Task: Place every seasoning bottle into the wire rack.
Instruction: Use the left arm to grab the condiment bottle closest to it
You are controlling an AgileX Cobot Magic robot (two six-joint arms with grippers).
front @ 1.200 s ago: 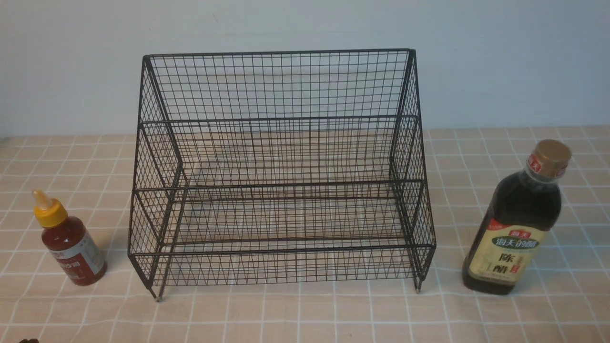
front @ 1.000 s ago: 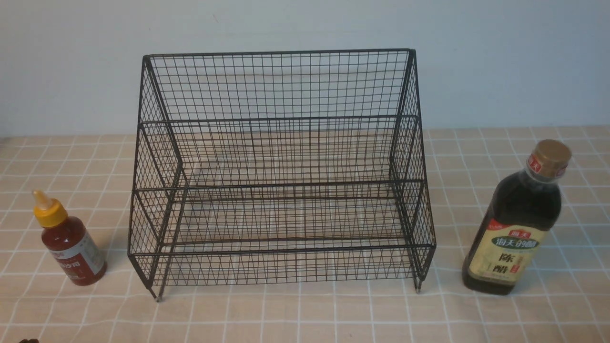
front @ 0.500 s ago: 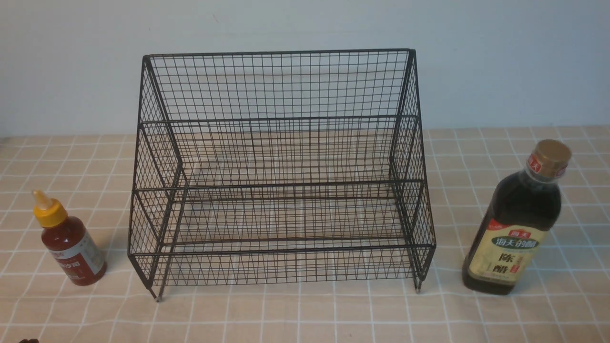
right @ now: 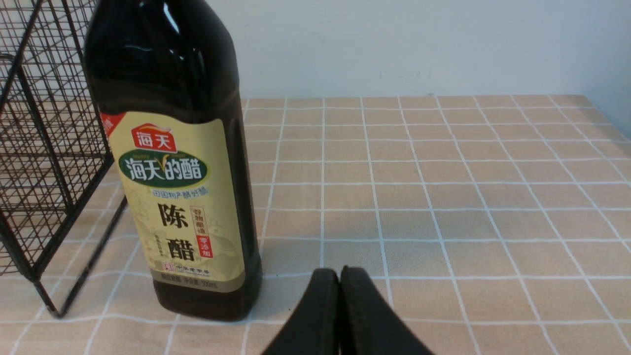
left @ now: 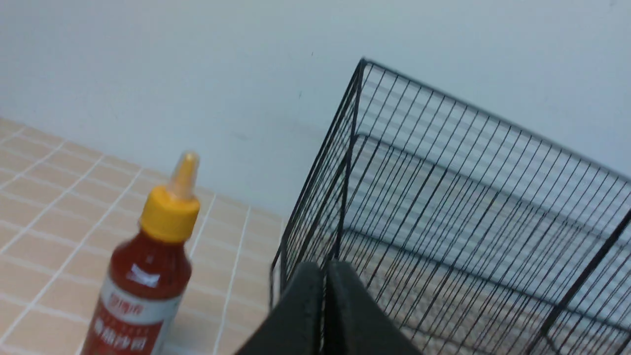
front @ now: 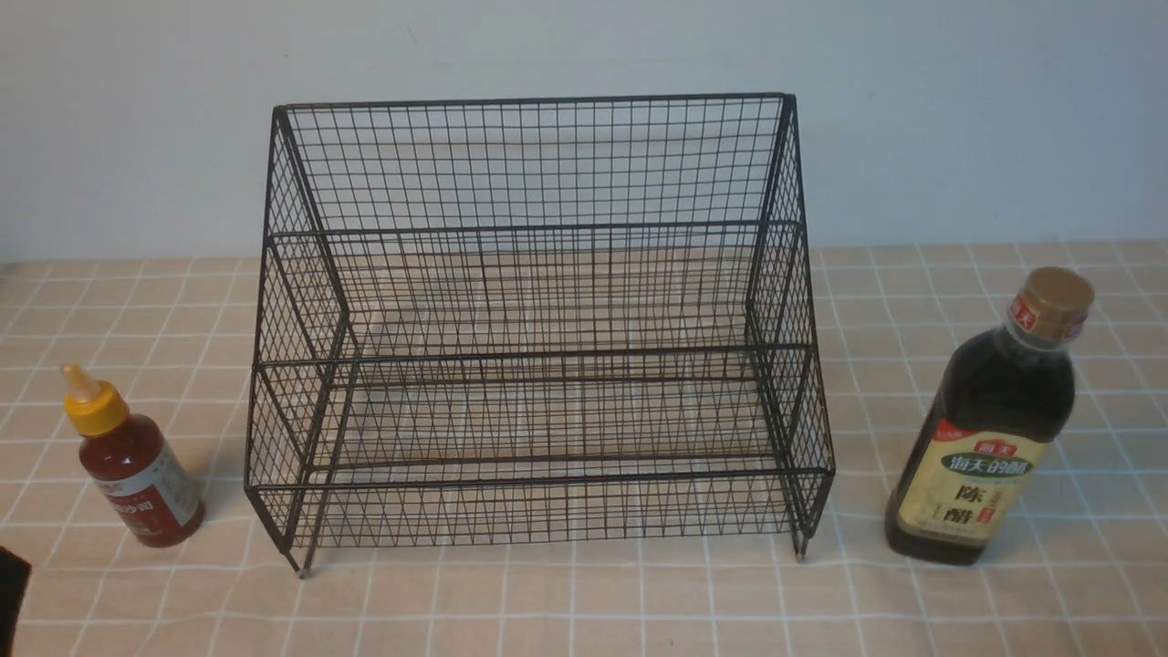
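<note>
The black wire rack (front: 538, 347) stands empty at the table's middle. The small red sauce bottle (front: 132, 461) with yellow nozzle cap stands upright on the cloth left of it. The tall dark vinegar bottle (front: 990, 429) with gold cap stands upright right of it. My left gripper (left: 324, 268) is shut and empty, near the rack's left front corner (left: 315, 207), the red bottle (left: 148, 276) beside it. A dark bit of it shows at the front view's lower left edge (front: 11, 589). My right gripper (right: 339, 276) is shut and empty, just beside the vinegar bottle (right: 182, 162).
A peach checked tablecloth (front: 584, 611) covers the table. A pale wall (front: 584, 46) rises behind the rack. The table's right edge shows in the right wrist view (right: 604, 106).
A dark part of my left gripper has come into the front view's lower left edge. The bottles and the rack have not moved.
</note>
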